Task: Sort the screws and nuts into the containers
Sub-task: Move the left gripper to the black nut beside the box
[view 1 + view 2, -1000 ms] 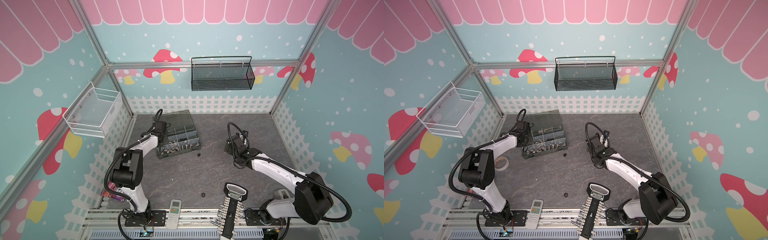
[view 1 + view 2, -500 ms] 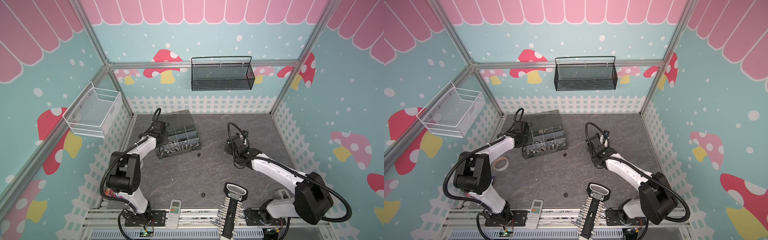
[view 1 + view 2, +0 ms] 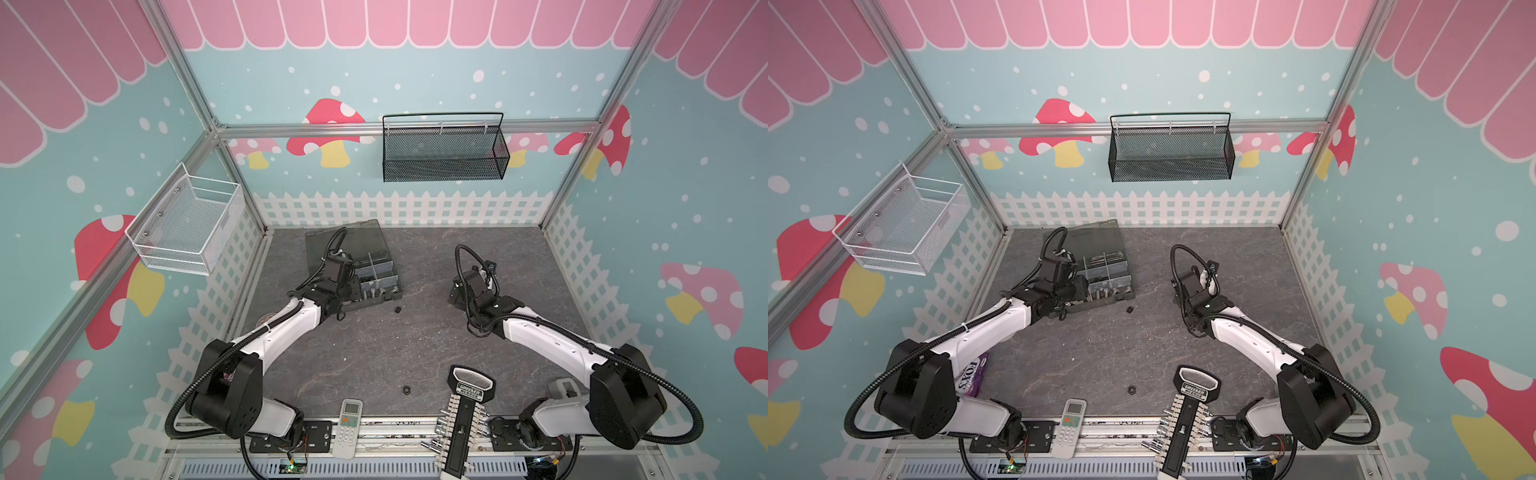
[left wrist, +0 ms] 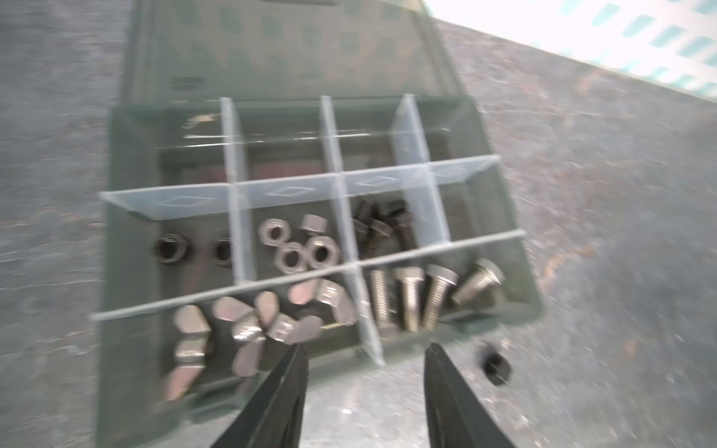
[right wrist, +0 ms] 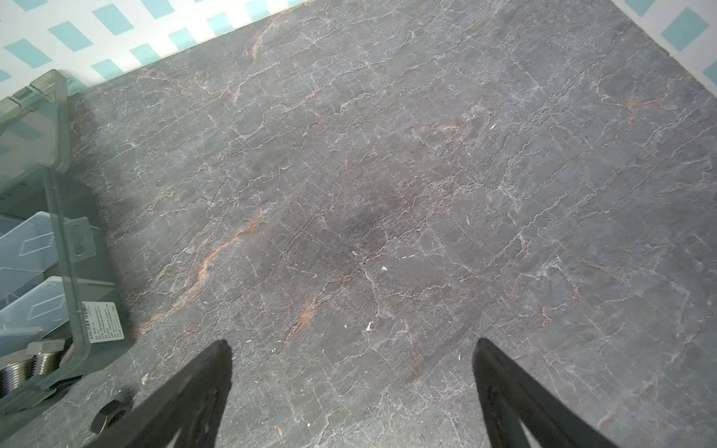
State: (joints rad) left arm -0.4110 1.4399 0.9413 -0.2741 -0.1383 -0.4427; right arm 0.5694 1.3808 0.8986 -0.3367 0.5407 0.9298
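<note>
The containers are compartments of a dark-grey organizer box (image 4: 128, 271) with its lid open, seen in both top views (image 3: 380, 253) (image 3: 1125, 286). They hold silver nuts (image 4: 298, 248), black nuts (image 4: 170, 248), black screws (image 4: 382, 227), silver screws (image 4: 423, 294) and wing nuts (image 4: 256, 322). My left gripper (image 4: 366, 349) (image 3: 353, 286) hangs open over the box's front edge with nothing between its fingers. One black nut (image 4: 494, 362) (image 3: 397, 309) (image 5: 110, 415) lies on the table just in front of the box. Another black nut (image 3: 407, 390) (image 3: 1132, 390) lies near the front. My right gripper (image 5: 353, 345) (image 3: 455, 291) is open and empty over bare table.
A white remote (image 3: 350, 422) and a black socket rack (image 3: 465, 415) lie at the front edge. A purple packet (image 3: 971, 374) sits under the left arm. A black mesh basket (image 3: 442, 153) and a white wire basket (image 3: 187, 226) hang on the walls.
My left gripper's jaws have spread wider, and it has shifted a little along the box toward its front edge. The right arm has not moved.
</note>
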